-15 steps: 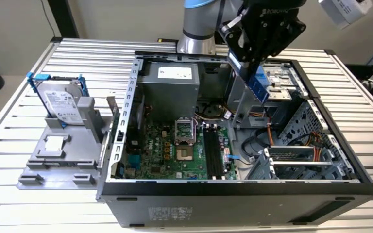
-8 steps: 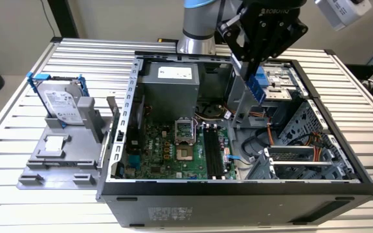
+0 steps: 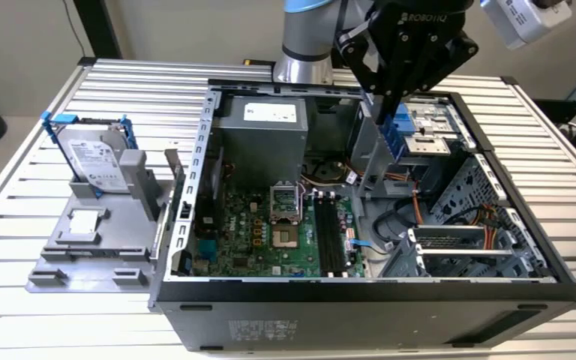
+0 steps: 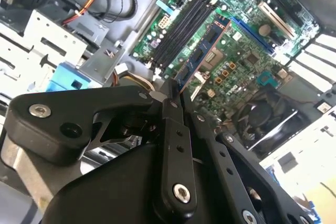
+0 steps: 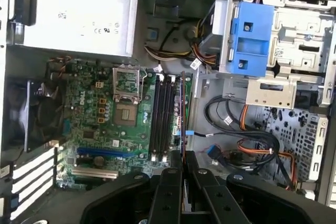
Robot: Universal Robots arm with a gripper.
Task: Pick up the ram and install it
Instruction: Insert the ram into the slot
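Setting: robotics lab bench set up for computer assembly.
Work surface: slatted aluminium table (image 3: 8, 240), bare metal.
Machine: industrial robot arm (image 3: 303, 45) rising behind the case.
Workpiece: desktop computer case (image 3: 368, 311) lying open, with green motherboard (image 3: 258, 232) and cabling exposed.
Fixture: grey parts stand (image 3: 88, 255) beside the case, holding a hard drive (image 3: 93, 161) upright.
Backdrop: plain light wall (image 3: 18, 45).

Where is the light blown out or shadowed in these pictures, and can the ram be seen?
Second wrist view: the slot covers blow out white; the ram, clamped in the fingers, is evenly lit. First wrist view: the fan sits in shadow. Exterior view: soft even light, the case darker inside.
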